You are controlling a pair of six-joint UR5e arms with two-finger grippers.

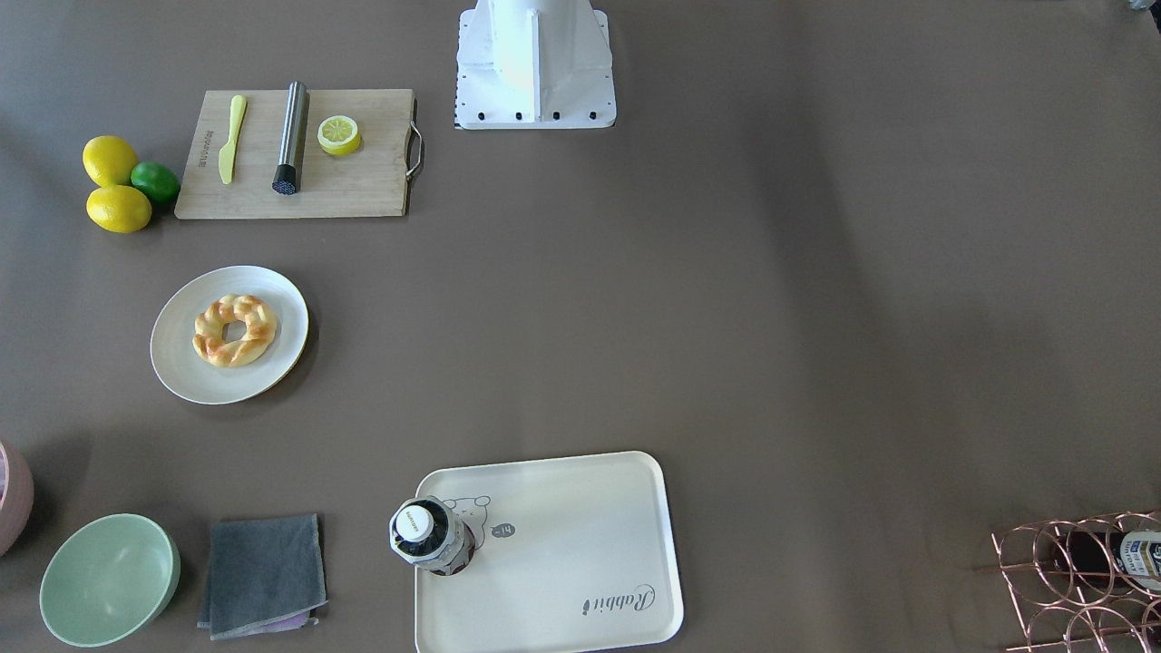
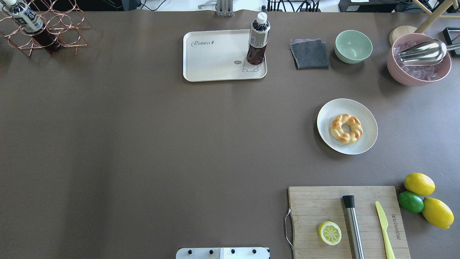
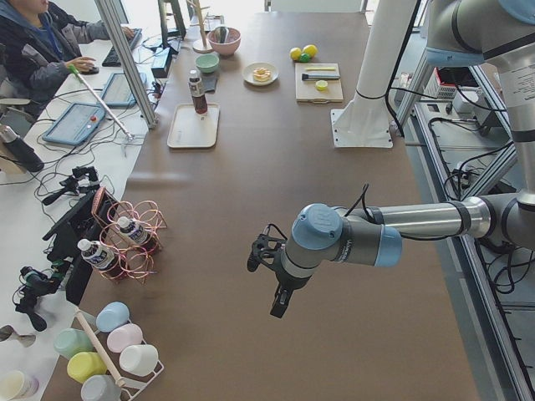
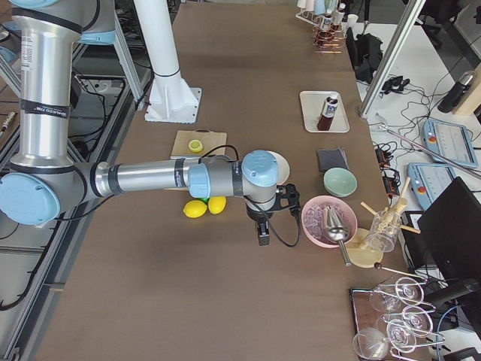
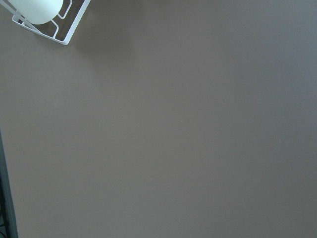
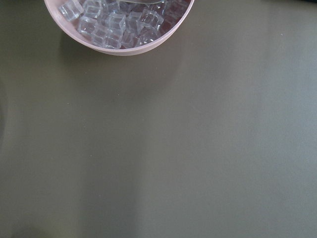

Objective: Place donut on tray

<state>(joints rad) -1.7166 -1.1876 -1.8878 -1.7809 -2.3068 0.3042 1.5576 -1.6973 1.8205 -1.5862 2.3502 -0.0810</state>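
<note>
The braided golden donut [image 1: 234, 329] lies on a round off-white plate [image 1: 181, 358]; it also shows in the overhead view [image 2: 346, 128]. The cream tray [image 1: 580, 544] with "Rabbit" script lies at the table's far side in the overhead view [image 2: 215, 57]. A dark drink bottle [image 2: 258, 39] stands on the tray's corner by the bear drawing. My left gripper [image 3: 276, 301] hangs over bare table near the robot's left end. My right gripper [image 4: 262, 237] hangs near the pink ice bowl. Both show only in the side views, and both are wide open.
A wooden cutting board [image 2: 323, 205] holds a lemon half [image 2: 329, 232], a steel cylinder [image 2: 353, 226] and a yellow knife [image 2: 383, 225]. Lemons and a lime [image 2: 410, 201] lie beside it. A grey cloth [image 2: 309, 54], green bowl [image 2: 353, 46], pink ice bowl [image 2: 417, 77] and copper bottle rack [image 2: 46, 32] line the far edge.
</note>
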